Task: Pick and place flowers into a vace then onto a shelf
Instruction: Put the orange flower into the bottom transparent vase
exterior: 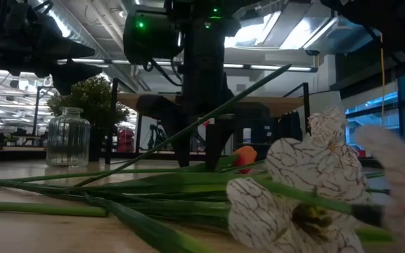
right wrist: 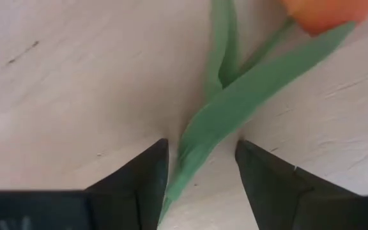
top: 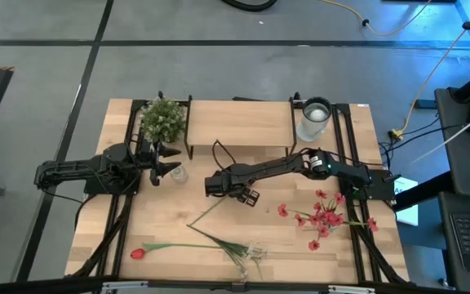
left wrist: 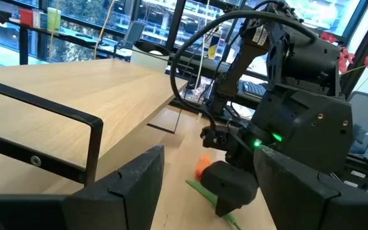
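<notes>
The orange tulip (right wrist: pixel 324 13) lies flat on the table under my right gripper (top: pixel 243 194). The gripper points down and is open, with its fingers on either side of the tulip's green leaf (right wrist: pixel 219 124) just below the blossom. The red tulip (top: pixel 138 253) and the white sprig (top: pixel 252 252) lie flat near the table's near edge, and the red spray stands upright on the right side. A small ribbed glass vase (top: pixel 178 173) stands beside my open left gripper (top: pixel 168 170). The shelf (top: pixel 239 122) stands at the far edge. My right gripper (right wrist: pixel 201 172) comes from above with the tulip's leaf (right wrist: pixel 197 156) in the gap between its fingers. The leaf nearly fills the gap, and I cannot tell whether the fingers touch it. The tulip rests on the table.
A bushy potted plant (top: pixel 163 119) stands at the shelf's left end and a big glass jar (top: pixel 314 119) at its right end. A long green stem (exterior: pixel 188 130) slants up across the low view. The small glass vase stands between the two arms.
</notes>
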### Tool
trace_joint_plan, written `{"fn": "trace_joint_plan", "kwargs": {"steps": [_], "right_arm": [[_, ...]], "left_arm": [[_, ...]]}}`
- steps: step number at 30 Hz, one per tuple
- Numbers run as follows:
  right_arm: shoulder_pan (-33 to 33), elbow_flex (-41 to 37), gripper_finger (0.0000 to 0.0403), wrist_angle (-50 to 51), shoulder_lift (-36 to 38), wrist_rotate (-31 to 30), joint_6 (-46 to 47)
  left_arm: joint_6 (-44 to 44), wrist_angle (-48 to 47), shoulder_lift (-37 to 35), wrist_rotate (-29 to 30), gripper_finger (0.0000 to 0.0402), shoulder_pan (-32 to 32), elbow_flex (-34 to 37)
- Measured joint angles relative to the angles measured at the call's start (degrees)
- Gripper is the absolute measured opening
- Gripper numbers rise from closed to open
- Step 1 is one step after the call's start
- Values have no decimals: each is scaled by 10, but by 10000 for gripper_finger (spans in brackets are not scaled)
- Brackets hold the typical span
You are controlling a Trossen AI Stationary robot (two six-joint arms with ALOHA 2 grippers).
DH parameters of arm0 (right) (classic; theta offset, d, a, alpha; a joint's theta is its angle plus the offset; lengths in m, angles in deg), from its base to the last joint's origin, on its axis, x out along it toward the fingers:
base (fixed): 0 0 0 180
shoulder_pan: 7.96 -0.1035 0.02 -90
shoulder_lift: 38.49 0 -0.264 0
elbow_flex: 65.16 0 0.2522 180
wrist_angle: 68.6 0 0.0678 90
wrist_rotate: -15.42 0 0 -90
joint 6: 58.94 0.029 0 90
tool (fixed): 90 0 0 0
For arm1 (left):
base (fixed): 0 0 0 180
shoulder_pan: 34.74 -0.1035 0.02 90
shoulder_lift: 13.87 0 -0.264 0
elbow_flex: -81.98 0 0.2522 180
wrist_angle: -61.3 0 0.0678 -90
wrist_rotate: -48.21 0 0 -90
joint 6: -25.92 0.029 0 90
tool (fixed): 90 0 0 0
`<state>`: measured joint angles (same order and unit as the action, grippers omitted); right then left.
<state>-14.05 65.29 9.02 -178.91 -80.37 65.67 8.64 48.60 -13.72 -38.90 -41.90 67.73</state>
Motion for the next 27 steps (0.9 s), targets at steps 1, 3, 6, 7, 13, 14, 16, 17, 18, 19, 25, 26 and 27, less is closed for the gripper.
{"fn": "trace_joint_plan", "kwargs": {"steps": [1, 3, 6, 7, 13, 14, 16, 17, 18, 19, 25, 26, 27], "right_arm": [[0, 0, 190, 5, 0, 0, 14], [-1, 1, 190, 15, 0, -3, 47], [-1, 2, 190, 27, 0, -2, 87], [0, 2, 190, 31, 0, -3, 88], [0, 1, 190, 34, 0, -7, 89], [-1, 1, 190, 36, 0, -8, 89], [-4, 1, 190, 42, 0, -20, 81], [-6, 0, 190, 44, 0, -29, 74], [-8, 0, 190, 45, 0, -35, 71], [-9, 0, 190, 46, 0, -38, 71], [-10, 0, 190, 46, 0, -39, 33], [-10, 0, 190, 46, 0, -39, 25], [-10, 0, 190, 47, 0, -39, 24]], "left_arm": [[0, 0, 0, 2, 235, 0, 0], [0, 0, 0, 8, 235, 0, 0], [0, 0, 0, 8, 235, 0, 0], [0, 0, 0, 8, 235, 0, 0], [0, 0, 0, 8, 235, 0, 0], [0, 0, 0, 8, 235, 0, 0], [0, 0, 0, 9, 235, 0, 0], [0, 0, 0, 9, 235, 0, 0], [0, 0, 0, 9, 235, 0, 0], [0, 0, 0, 9, 235, 0, 0], [0, 0, 0, 9, 235, 0, 0], [0, 0, 0, 9, 235, 0, 0], [0, 0, 0, 9, 235, 0, 0]]}}
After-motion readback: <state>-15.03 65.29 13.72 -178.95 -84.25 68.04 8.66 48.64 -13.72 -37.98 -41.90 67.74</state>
